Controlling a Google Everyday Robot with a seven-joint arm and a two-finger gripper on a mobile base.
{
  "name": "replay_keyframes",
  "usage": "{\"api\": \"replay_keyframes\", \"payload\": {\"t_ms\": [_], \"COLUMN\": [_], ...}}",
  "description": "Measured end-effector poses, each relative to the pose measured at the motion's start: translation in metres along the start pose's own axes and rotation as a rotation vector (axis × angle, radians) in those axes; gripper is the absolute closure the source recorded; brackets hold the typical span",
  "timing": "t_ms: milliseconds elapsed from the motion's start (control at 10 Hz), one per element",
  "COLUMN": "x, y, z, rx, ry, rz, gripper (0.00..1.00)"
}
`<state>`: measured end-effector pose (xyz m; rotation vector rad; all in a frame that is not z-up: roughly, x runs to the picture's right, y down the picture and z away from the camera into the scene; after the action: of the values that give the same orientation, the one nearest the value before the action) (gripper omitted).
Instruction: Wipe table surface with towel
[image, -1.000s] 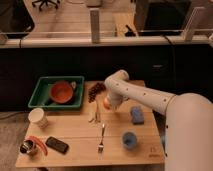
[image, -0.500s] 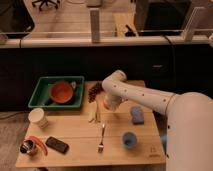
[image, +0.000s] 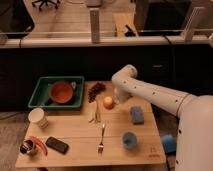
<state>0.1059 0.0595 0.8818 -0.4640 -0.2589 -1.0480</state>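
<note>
The table surface (image: 75, 131) is a pale plank tabletop with visible seams. My white arm reaches in from the right, and the gripper (image: 117, 98) hangs low over the far middle of the table, just right of an orange fruit (image: 108, 102) and a bunch of dark grapes (image: 96, 90). I can make out no towel; whatever is under the gripper is hidden by the arm.
A green tray (image: 39, 93) holding an orange bowl (image: 61, 92) stands at the back left. A blue sponge (image: 136, 115), blue cup (image: 129, 140), fork (image: 101, 138), white cup (image: 38, 118), black phone (image: 57, 145), red pepper (image: 39, 144) and small can (image: 26, 148) lie on the table.
The arm moved slightly right and up; its elbow now sits further right and the gripper is beside the orange fruit. Objects on the table have not moved.
</note>
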Motion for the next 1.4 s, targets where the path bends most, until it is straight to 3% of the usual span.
{"api": "replay_keyframes", "payload": {"t_ms": [400, 500, 1000, 1400], "x": [0.033, 0.041, 0.055, 0.062], "y": [-0.01, -0.008, -0.003, -0.018], "z": [0.018, 0.03, 0.055, 0.069], "rx": [0.044, 0.049, 0.087, 0.041], "ry": [-0.046, -0.064, -0.08, -0.026], "rz": [0.033, 0.054, 0.115, 0.119], "gripper": [0.2, 0.2, 0.2, 0.2]}}
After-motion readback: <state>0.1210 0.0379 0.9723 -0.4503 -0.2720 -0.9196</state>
